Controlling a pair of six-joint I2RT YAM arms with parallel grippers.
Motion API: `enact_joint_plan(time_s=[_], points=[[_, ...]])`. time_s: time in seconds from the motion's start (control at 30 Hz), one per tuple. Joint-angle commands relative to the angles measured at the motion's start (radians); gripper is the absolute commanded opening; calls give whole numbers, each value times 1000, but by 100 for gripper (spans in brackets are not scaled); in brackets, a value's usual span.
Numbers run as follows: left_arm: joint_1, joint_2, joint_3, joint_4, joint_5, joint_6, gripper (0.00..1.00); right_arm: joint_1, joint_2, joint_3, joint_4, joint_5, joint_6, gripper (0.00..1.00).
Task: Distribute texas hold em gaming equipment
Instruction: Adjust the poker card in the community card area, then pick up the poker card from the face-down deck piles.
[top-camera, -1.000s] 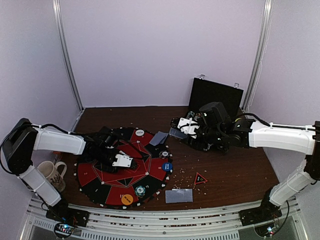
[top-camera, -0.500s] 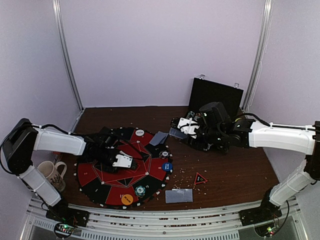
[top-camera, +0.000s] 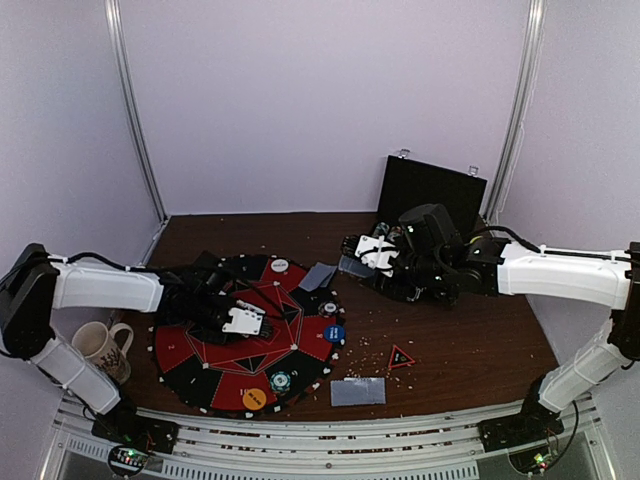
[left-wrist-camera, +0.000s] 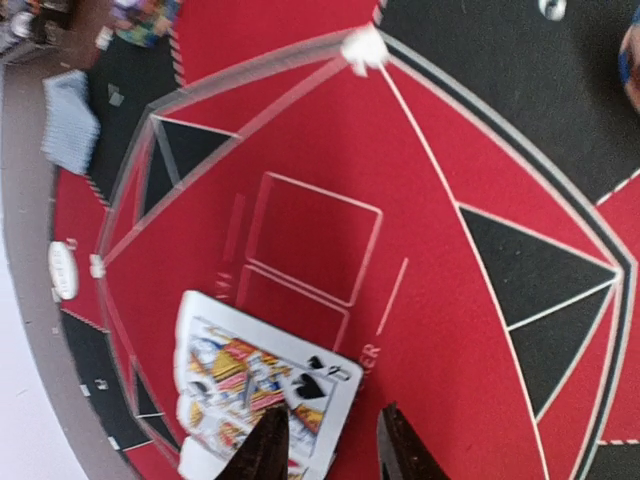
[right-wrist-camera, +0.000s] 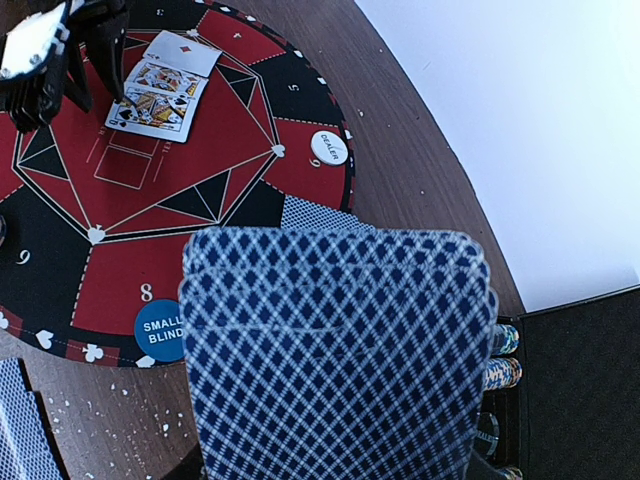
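A round red-and-black felt poker mat, its rim segments numbered 5, 6, 8 and 9, lies under the left gripper. The jaws stand apart over a face-up queen of spades card lying flat on the red centre. Behind the right gripper stands a black hinged case, lid up. That gripper is clamped on a stack of playing cards with blue diamond-patterned backs. Beyond the stack, on the mat's rim, sit a white round disc marked "DEALER" and, nearer, a blue round disc marked "SMALL BLIND".
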Motion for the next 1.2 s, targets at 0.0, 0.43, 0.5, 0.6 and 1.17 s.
enact_joint_plan(time_s=[0.0, 0.43, 0.5, 0.6, 1.17], points=[[-6, -141, 21, 25, 54, -74, 33, -6, -22, 14, 1, 13, 1, 51], [-5, -143, 187, 615, 278, -1305, 76, 19, 17, 74, -4, -14, -3, 51], [-29, -73, 237, 621, 361, -1384, 93, 27, 23, 80, -4, -10, -7, 51], [-97, -11, 301, 629, 389, -1394, 98, 35, 30, 84, 0, -17, -5, 52], [-130, 181, 504, 416, 393, -1302, 72, 83, 83, 120, 13, -18, -7, 52]])
